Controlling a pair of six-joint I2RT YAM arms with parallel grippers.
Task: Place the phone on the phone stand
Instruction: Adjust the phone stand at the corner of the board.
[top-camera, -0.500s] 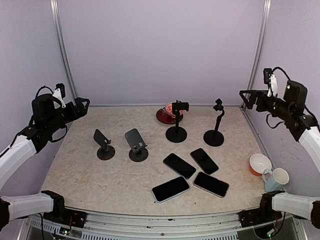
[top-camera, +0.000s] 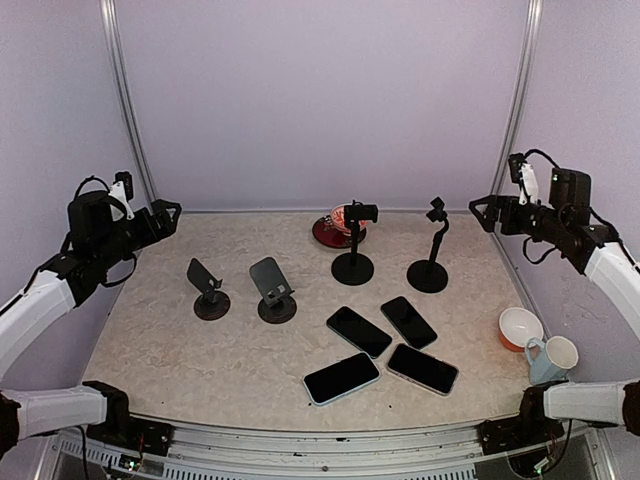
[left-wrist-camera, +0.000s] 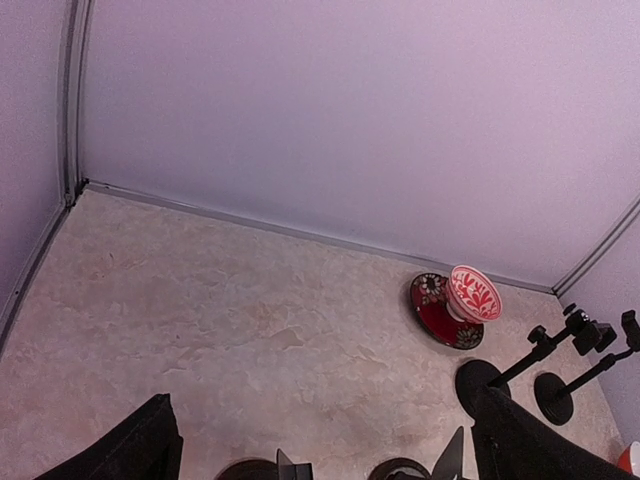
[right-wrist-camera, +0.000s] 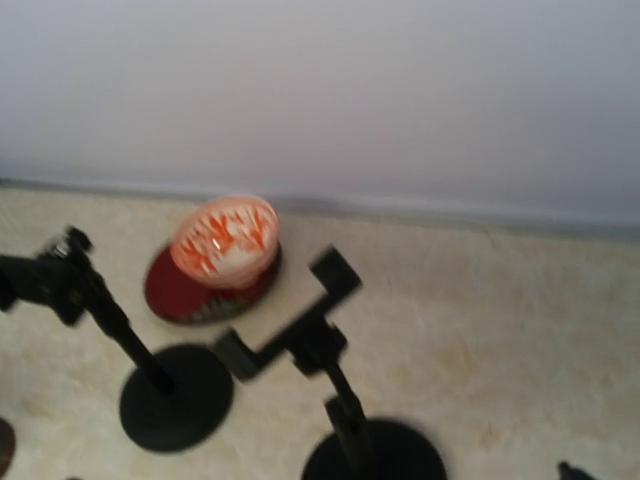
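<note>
Several dark phones lie flat at the front middle of the table, among them one (top-camera: 358, 331) nearest the stands and one with a light rim (top-camera: 341, 378) nearest the front. Two low stands (top-camera: 210, 290) (top-camera: 272, 290) sit left of centre. Two tall clamp stands (top-camera: 353, 245) (top-camera: 430, 255) sit behind the phones; they also show in the right wrist view (right-wrist-camera: 330, 345). My left gripper (top-camera: 165, 212) is open and empty, high over the far left corner; its fingers (left-wrist-camera: 150, 450) stand wide apart. My right gripper (top-camera: 483, 212) hovers open and empty at the far right.
A red plate (top-camera: 325, 235) with a red-and-white bowl (top-camera: 343, 218) stands at the back behind the tall stands. An orange bowl (top-camera: 519, 327) and a pale mug (top-camera: 552, 357) sit at the right front edge. Walls close in the back and both sides.
My right arm has moved left and slightly down toward the tall stands. My left arm has shifted only slightly. The phones and stands have not moved.
</note>
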